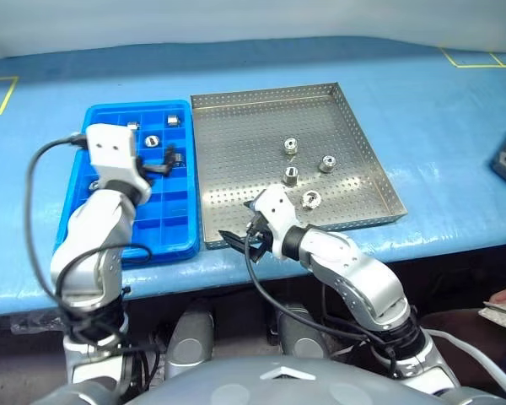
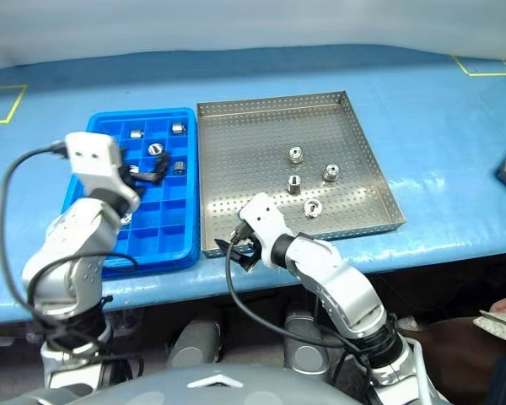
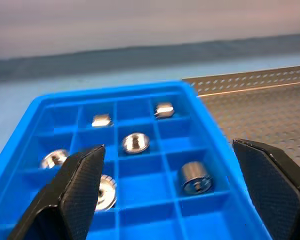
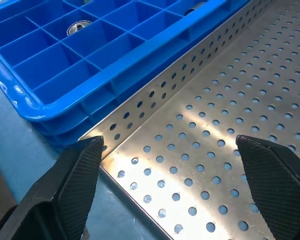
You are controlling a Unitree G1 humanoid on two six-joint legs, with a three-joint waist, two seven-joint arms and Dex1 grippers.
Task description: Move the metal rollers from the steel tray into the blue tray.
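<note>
I see four rollers [image 1: 292, 145] left in the steel tray [image 1: 236, 169], well beyond my right gripper [image 1: 240, 239] (jaws wide, empty, at the tray's near corner), while my left gripper [image 3: 170, 190] hangs spread over the blue tray [image 1: 179, 229] holding several.

My bright blue plastic compartment tray [image 1: 182, 245] looks glossy and smooth, its moulded walls catching light. The square grey steel tray [image 1: 236, 160] at the frame's centre is perforated sheet metal with a brushed sheen. The small silver metal rollers [image 1: 292, 146] shine like polished steel. My black fingertips [image 4: 77, 180] carry a matt, cross-hatched rubbery texture. The blue table covering [image 1: 438, 118] looks smooth and glossy.
</note>
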